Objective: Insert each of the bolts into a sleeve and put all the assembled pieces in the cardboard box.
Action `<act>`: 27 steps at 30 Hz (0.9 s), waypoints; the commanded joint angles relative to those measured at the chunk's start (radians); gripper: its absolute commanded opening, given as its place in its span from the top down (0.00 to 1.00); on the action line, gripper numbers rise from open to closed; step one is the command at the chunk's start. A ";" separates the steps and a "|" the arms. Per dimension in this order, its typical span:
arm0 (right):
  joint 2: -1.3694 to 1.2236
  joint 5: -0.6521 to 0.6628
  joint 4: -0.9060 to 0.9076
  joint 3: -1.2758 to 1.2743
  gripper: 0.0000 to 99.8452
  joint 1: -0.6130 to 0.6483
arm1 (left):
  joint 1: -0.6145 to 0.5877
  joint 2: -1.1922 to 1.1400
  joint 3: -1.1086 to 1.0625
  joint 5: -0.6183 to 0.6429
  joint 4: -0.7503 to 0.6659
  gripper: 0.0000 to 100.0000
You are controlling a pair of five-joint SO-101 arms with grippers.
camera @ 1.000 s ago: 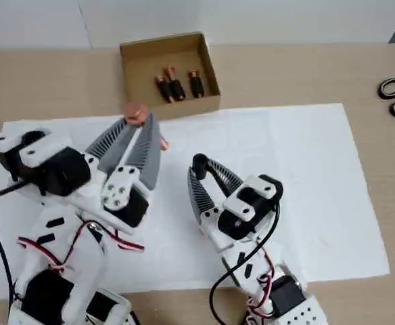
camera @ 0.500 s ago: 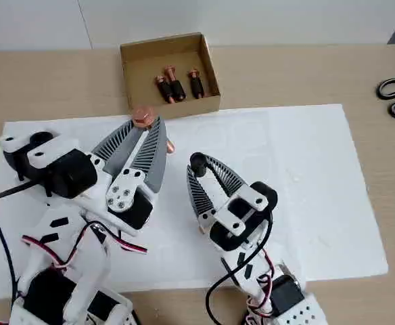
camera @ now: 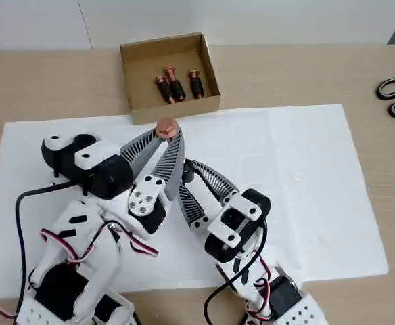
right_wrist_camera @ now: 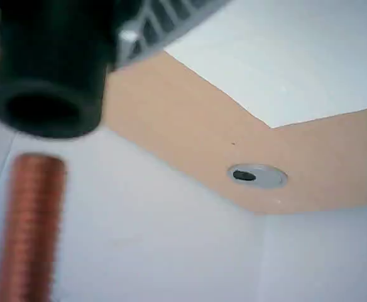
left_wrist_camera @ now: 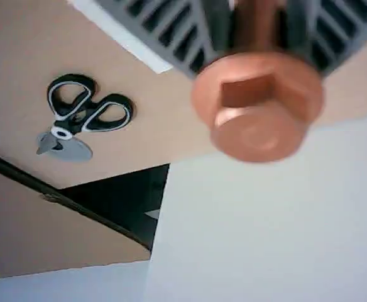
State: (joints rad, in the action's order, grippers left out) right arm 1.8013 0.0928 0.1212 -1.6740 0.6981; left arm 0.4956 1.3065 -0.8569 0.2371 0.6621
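Left claw (camera: 165,137) pinching copper bolt (camera: 166,126) by shank, just under head; right claw (camera: 187,173) clamped on black sleeve (right_wrist_camera: 48,82).
Both held over white sheet (camera: 306,176), near cardboard box (camera: 133,68) w/ three assembled pieces (camera: 177,84) inside. Bolt: rigid metal, prob. light; threads give bite, so grip shank, not smooth head. Sleeve: stiff, round, may twist in jaws, so hold mid-body, bore end free. Thread tip beside bore, not yet in.
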 commanded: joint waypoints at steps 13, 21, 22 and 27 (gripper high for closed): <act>0.002 0.008 -0.018 -0.009 1.00 0.005 | 0.014 0.012 -0.056 -0.002 -0.023 0.99; 0.002 0.008 -0.018 -0.009 1.00 0.005 | 0.015 0.012 -0.050 0.003 0.055 0.99; 0.002 0.008 -0.018 -0.009 1.00 0.005 | 0.015 0.012 -0.050 0.003 0.063 0.99; 0.004 0.008 0.021 -0.009 1.00 0.005 | 0.055 0.012 -0.050 0.002 0.089 0.99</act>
State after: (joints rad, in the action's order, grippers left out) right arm 1.7983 0.0944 0.1304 -1.6755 0.7012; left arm 0.5278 1.3096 -0.9122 0.2309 0.7357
